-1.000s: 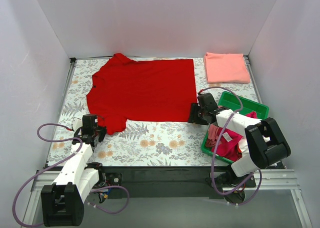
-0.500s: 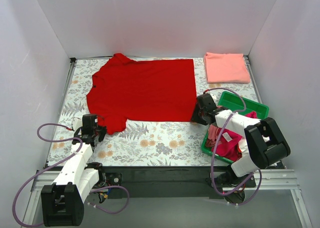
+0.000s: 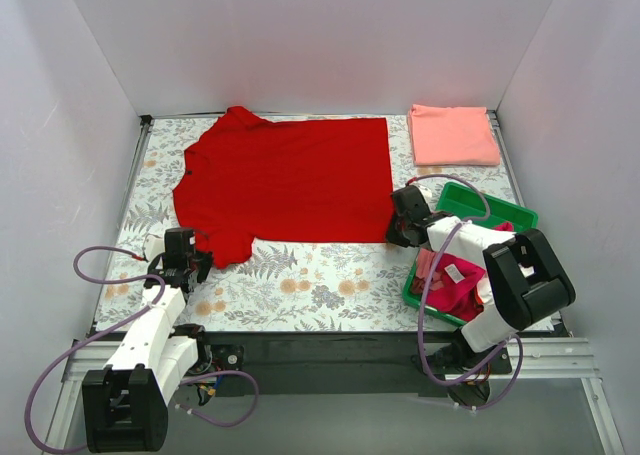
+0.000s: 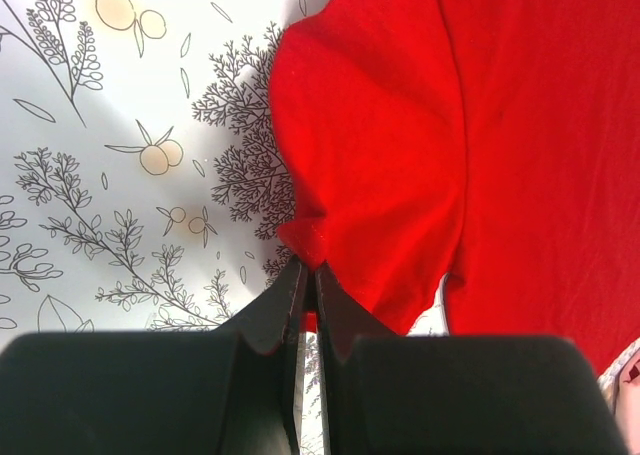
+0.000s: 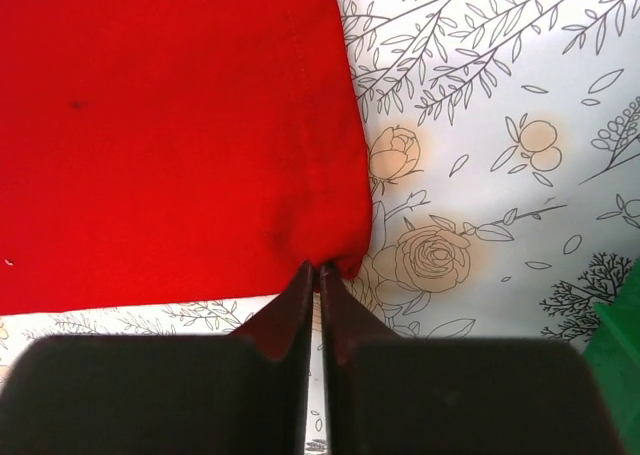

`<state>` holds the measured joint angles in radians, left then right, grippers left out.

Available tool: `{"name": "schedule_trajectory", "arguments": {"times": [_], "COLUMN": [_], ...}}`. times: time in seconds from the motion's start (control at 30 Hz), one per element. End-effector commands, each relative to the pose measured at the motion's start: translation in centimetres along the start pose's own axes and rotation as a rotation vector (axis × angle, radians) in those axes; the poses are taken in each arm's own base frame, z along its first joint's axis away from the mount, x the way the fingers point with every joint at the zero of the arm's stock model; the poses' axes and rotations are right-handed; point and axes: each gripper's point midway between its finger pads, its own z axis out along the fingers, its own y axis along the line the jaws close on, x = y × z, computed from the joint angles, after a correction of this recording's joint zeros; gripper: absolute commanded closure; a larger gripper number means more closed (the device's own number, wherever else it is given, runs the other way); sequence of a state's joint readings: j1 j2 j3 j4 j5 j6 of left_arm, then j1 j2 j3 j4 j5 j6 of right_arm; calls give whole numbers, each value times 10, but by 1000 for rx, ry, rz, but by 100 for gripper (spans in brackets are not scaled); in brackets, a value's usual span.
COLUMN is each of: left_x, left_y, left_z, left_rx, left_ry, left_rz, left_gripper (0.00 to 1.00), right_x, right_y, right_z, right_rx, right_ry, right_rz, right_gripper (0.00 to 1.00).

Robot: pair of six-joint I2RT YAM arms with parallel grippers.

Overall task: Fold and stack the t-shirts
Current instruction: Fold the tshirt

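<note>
A bright red t-shirt lies spread flat across the middle of the floral table cover. My left gripper is shut on its near left sleeve corner, the red cloth pinched between the black fingers. At the shirt's near right corner, my right gripper is shut, its fingertips nipping the hem. A folded salmon-pink t-shirt rests at the far right. More t-shirts, magenta and pink, are heaped in the green bin.
The green plastic bin stands at the near right, right under my right arm. White walls enclose the table on three sides. The floral cover shows bare between the red shirt and the front edge.
My right gripper slid forward to the shirt's near right corner and shut on the hem. The left gripper kept its hold and did not move.
</note>
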<state>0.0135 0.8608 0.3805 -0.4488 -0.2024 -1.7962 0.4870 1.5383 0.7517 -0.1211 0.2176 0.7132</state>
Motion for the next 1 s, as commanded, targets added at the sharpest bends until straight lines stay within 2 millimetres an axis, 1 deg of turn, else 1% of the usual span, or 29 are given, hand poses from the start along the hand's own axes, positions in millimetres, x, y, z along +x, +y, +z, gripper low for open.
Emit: {"name": "schedule_trajectory", "arguments": {"times": [0.0, 0.07, 0.13, 0.2, 0.23, 0.3, 0.37, 0.53, 0.57, 0.63, 0.67, 0.7, 0.73, 0.77, 0.83, 0.9, 0.93, 0.97], "left_x": [-9, -9, -12, -13, -16, -16, -22, -27, -31, -32, -34, -38, -40, -41, -46, -48, -53, -54], "left_y": [-7, -13, -21, -28, -35, -44, -57, -82, -90, -101, -105, -114, -118, -121, -135, -140, -147, -150], "left_z": [-5, -7, -10, -12, -14, -16, -20, -21, -24, -24, -24, -26, -26, -24, -26, -21, -22, -21], "left_rx": [15, 30, 50, 64, 85, 104, 136, 178, 195, 215, 220, 236, 244, 238, 266, 255, 263, 262], "left_ry": [-32, -27, -27, -17, -21, -12, -18, -7, -8, -2, -2, -6, -11, -9, -15, -17, -26, -28], "left_rz": [-15, -18, -24, -32, -34, -35, -39, -38, -40, -35, -36, -37, -37, -37, -35, -30, -32, -29], "left_gripper": [100, 100, 100, 100, 100, 100, 100, 100, 100, 100, 100, 100, 100, 100, 100, 100, 100, 100], "right_x": [-5, -7, -12, -19, -22, -26, -32, -47, -52, -57, -64, -68, -72, -79, -85, -99, -102, -105], "right_y": [1, 2, 3, 9, 12, 16, 20, 29, 33, 36, 39, 42, 44, 48, 51, 57, 58, 59], "right_z": [3, 2, -2, -7, -9, -13, -17, -26, -28, -30, -32, -32, -33, -36, -37, -39, -40, -40], "right_rx": [21, 18, 10, -13, -23, -40, -52, -82, -88, -92, -94, -97, -100, -102, -100, -95, -88, -82], "right_ry": [-15, -22, -36, -56, -64, -78, -95, -131, -143, -155, -172, -181, -188, -205, -213, -238, -239, -246], "right_rz": [-14, -20, -33, -50, -60, -80, -91, -117, -119, -132, -134, -138, -150, -150, -165, -167, -172, -180], "right_gripper": [96, 99, 99, 99, 99, 99, 99, 99, 99, 99, 99, 99, 99, 99, 99, 99, 99, 99]}}
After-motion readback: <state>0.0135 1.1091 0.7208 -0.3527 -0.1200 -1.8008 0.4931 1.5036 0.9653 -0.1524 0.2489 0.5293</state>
